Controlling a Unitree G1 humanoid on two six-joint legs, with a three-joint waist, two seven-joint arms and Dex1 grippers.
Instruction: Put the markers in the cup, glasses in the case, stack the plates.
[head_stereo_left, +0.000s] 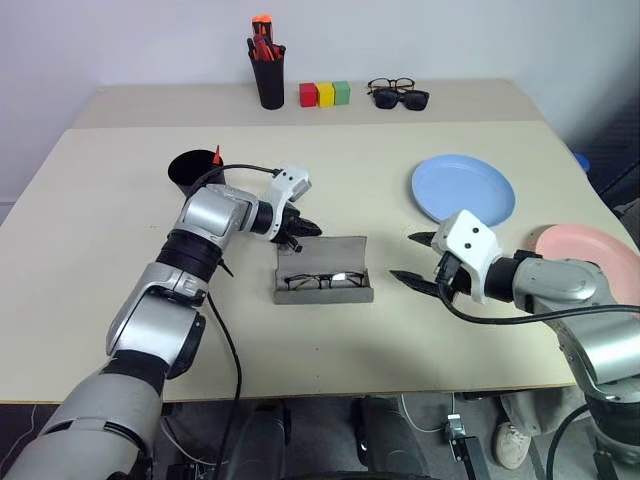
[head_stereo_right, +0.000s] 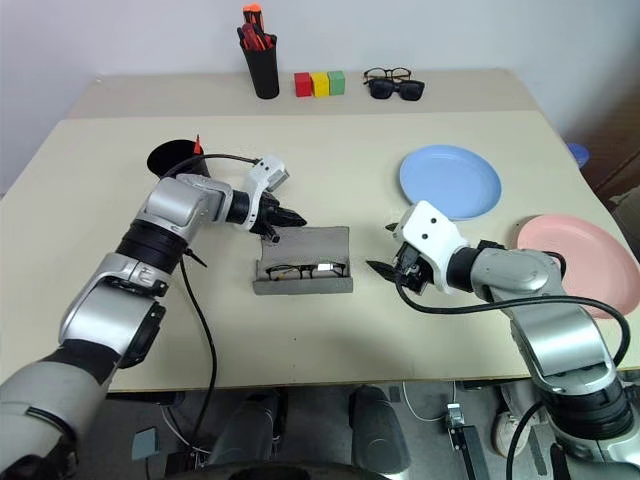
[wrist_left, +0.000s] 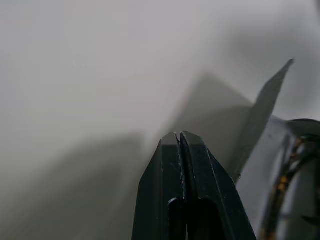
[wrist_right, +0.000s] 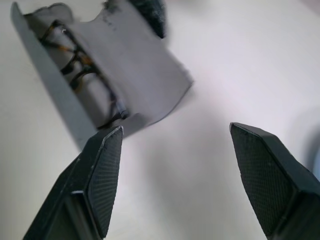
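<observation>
The grey case (head_stereo_left: 335, 252) lies open in the middle of the table with the wire-frame glasses (head_stereo_left: 322, 281) inside it. My left gripper (head_stereo_left: 314, 229) is shut and empty, its tips at the far left corner of the lid; whether they touch it I cannot tell. To the right of the case, apart from it, my right gripper (head_stereo_left: 412, 258) is open and empty. The light blue plate (head_stereo_left: 463, 189) and the pink plate (head_stereo_left: 590, 255) lie separately on the right. The black cup (head_stereo_left: 192, 172) stands at the left, and a marker's red tip (head_stereo_left: 217, 155) pokes out of it.
At the table's back stand a black pen holder (head_stereo_left: 268, 82) with red-orange pens and red, yellow and green blocks (head_stereo_left: 325, 94). Beside them lie spectacles and sunglasses (head_stereo_left: 398, 93). A black cable (head_stereo_left: 245, 168) runs from my left wrist past the cup.
</observation>
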